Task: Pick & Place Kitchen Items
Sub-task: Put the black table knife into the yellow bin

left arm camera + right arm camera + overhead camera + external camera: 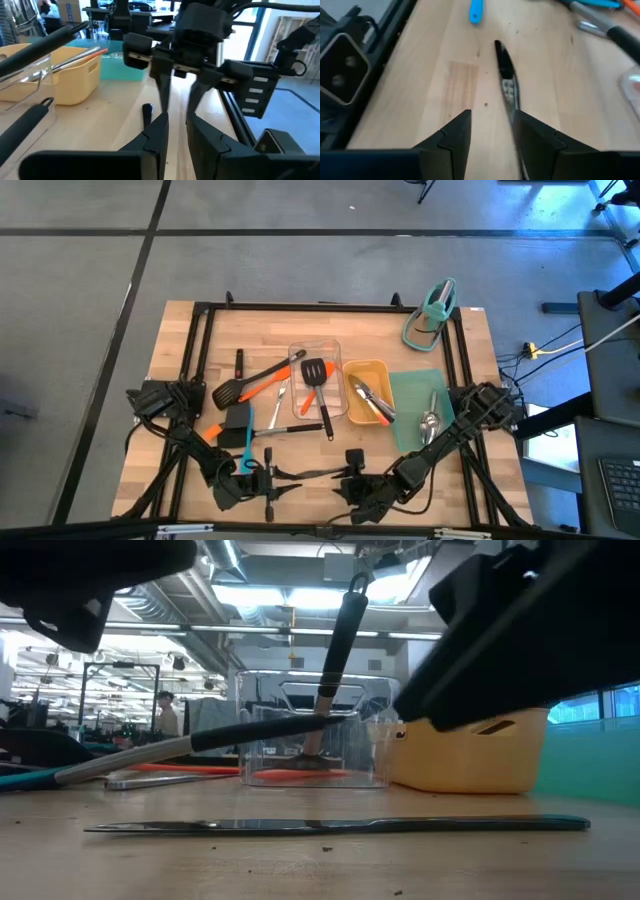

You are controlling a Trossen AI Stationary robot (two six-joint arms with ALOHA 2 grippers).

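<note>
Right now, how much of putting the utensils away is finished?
Done: cutlery lies in the yellow tray, and one turner in the clear tray. In hand: nothing is lifted; the left gripper and right gripper flank a black utensil on the table. Left: an orange-handled turner and a blue spatula.

I am working in what looks like a robotics lab inside a large industrial hall. The wooden table (300, 470) stands on a grey floor (300, 270) marked with dark lines, and a black metal frame (205, 320) runs around the table. Behind the table, in the low view, I see exposed ceiling ducts (150, 605), long strip lights (300, 595), more workstations and a person (167, 712) standing far away. Right of the table lie cables (545, 350) and a keyboard (620, 485).
</note>
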